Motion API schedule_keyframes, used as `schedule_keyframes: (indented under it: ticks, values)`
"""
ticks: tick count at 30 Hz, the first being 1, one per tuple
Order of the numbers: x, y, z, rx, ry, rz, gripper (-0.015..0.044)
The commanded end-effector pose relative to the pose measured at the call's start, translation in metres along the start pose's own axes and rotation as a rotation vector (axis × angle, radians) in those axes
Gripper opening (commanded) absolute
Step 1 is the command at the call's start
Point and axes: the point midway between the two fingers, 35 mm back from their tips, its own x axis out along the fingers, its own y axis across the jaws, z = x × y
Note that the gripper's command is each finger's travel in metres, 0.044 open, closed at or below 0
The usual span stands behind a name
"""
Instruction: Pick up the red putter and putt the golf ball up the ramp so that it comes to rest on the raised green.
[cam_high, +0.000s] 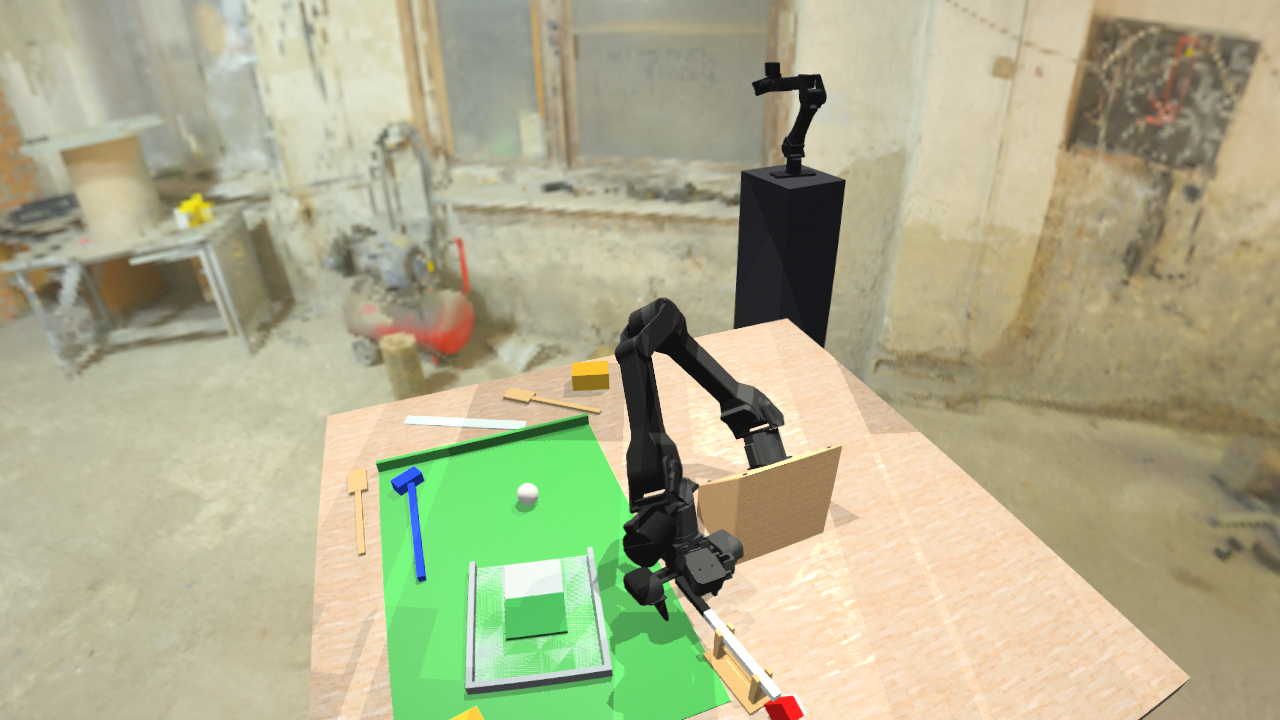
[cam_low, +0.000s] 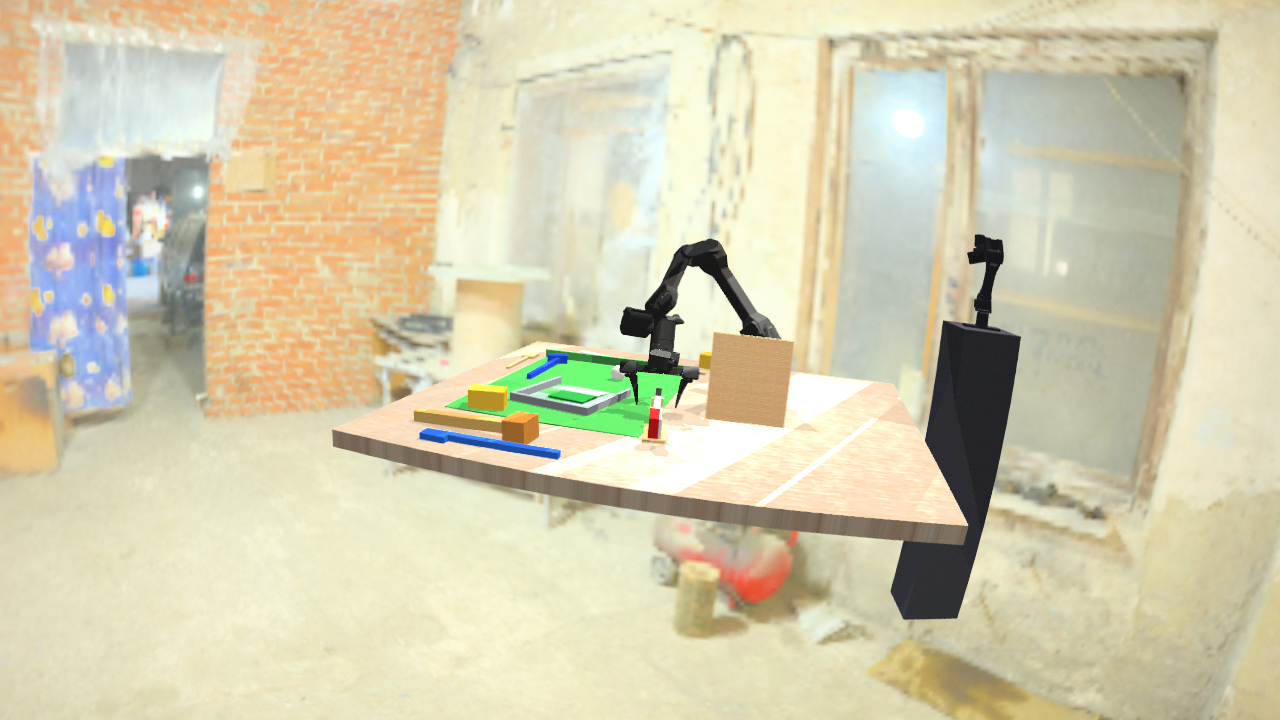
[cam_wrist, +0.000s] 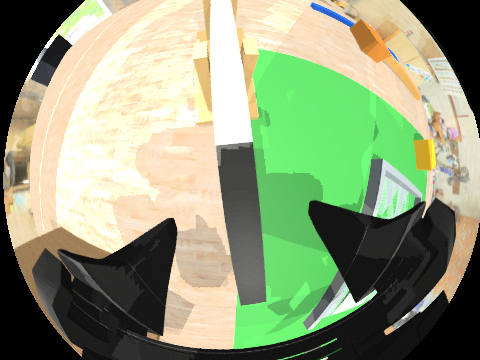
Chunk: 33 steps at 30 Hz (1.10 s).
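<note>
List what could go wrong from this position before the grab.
1. The red putter rests on a small wooden stand; the open gripper straddles only its dark handle end, so closing there may tip or drag it off.
2. The gripper hangs at the green mat's edge beside the grey-framed ramp; swinging the long putter out could clip that frame or the upright wooden board.

red putter (cam_high: 739, 648): grip end hidden behind hand (cam_high: 677, 598) | golf ball: partly hidden, exterior view
</note>
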Motion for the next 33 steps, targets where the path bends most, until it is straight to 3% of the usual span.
schedule_keyframes:
  ticks: [1,3,18,27,33]
  values:
    - [0.004,0.003,-0.002,-0.005,0.008,0.007,0.044]
    - [0.004,0.003,-0.002,-0.005,0.008,0.007,0.044]
    - [0.001,0.001,0.0,-0.001,0.001,0.002,0.0046]
    - [0.0,0.001,0.0,-0.001,0.001,0.002,0.0]
    - [-0.03,-0.003,0.01,-0.001,-0.002,0.002,0.0]
